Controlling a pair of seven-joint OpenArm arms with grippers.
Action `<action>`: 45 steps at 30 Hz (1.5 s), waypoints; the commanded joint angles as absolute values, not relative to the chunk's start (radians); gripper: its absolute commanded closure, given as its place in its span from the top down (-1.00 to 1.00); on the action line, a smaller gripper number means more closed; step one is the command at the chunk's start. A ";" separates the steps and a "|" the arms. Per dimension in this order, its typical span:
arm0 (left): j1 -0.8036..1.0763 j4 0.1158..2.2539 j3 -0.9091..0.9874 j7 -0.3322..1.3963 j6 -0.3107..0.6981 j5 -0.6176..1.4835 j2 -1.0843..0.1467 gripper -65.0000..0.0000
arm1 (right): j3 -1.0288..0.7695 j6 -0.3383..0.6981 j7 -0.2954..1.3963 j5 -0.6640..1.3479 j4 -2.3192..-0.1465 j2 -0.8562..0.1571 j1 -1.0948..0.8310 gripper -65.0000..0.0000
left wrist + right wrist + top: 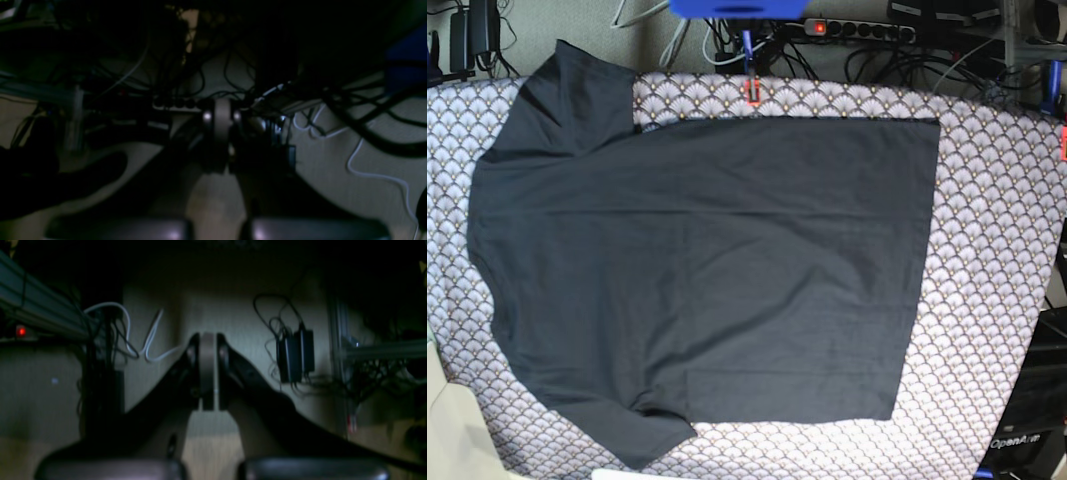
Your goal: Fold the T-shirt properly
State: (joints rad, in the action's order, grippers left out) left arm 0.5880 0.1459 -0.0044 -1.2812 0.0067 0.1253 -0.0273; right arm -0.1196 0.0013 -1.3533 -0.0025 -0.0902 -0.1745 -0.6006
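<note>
— Black T-shirt [707, 270]?
— Spread flat, unfolded, on grey scallop-patterned cloth [992, 250] covering table; collar end toward left of base view, hem toward right, one sleeve up at top left.
— Left hand [222, 133]?
— Shut, gripping nothing, hanging over floor cables [367, 133], away from T-shirt.
— Right hand [207, 371]?
— Shut too, empty, above bare floor beside black adapters [295, 355].

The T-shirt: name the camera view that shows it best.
The base view. There the T-shirt lies spread flat, unfolded, on the scallop-patterned cloth, both sleeves visible. Both wrist views show only shut grippers, floor and cables, none of the shirt.
</note>
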 commanded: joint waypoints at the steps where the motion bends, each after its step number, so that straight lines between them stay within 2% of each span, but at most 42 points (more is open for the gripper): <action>1: 0.634 0.199 -0.007 -1.313 0.007 0.128 -0.025 -1.00 | -0.120 -0.007 -1.380 0.007 -0.122 -0.183 -0.650 -1.00; 7: 0.897 0.714 -0.005 -1.283 0.007 0.127 -0.041 -1.00 | -0.124 -0.012 -1.374 0.007 -0.499 -0.180 -0.837 -1.00; 11: 1.063 1.156 -0.001 -1.035 -0.002 0.133 -0.084 -1.00 | -0.154 -0.008 -1.340 0.076 -0.820 -0.174 -0.984 -1.00; 16: 1.158 1.564 0.024 -0.742 -0.004 0.148 -0.122 -1.00 | -0.177 -0.007 -1.090 0.142 -1.274 -0.176 -1.145 -1.00; 19: 1.176 1.742 0.070 -0.607 -0.004 0.165 -0.117 -1.00 | -0.203 -0.007 -0.951 0.145 -1.511 -0.179 -1.210 -1.00; 23: 1.135 1.939 0.143 -0.343 -0.005 0.180 -0.116 -1.00 | -0.226 -0.005 -0.687 0.145 -1.776 -0.179 -1.216 -1.00; 28: 1.006 2.006 0.231 -0.022 -0.004 0.308 -0.116 -1.00 | -0.228 -0.002 -0.398 0.145 -1.943 -0.173 -1.132 -0.98; 33: 0.908 2.003 0.286 0.173 0.004 0.378 -0.122 -1.00 | -0.226 0.028 -0.332 0.147 -1.937 -0.157 -1.069 -0.56; 35: 0.886 2.003 0.294 0.206 0.004 0.369 -0.117 -1.00 | -0.229 0.030 -0.334 0.147 -1.933 -0.147 -1.064 -0.50; 45: 0.796 2.000 0.298 0.232 0.004 0.367 -0.124 -1.00 | -0.223 0.030 -0.289 0.147 -1.931 -0.140 -1.020 -0.49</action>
State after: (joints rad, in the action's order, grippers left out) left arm 0.7898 1.9842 0.2947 0.2581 -0.0002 0.3676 -0.1165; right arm -0.2176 0.0288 -0.2592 0.1390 -1.9175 -0.1375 -1.0084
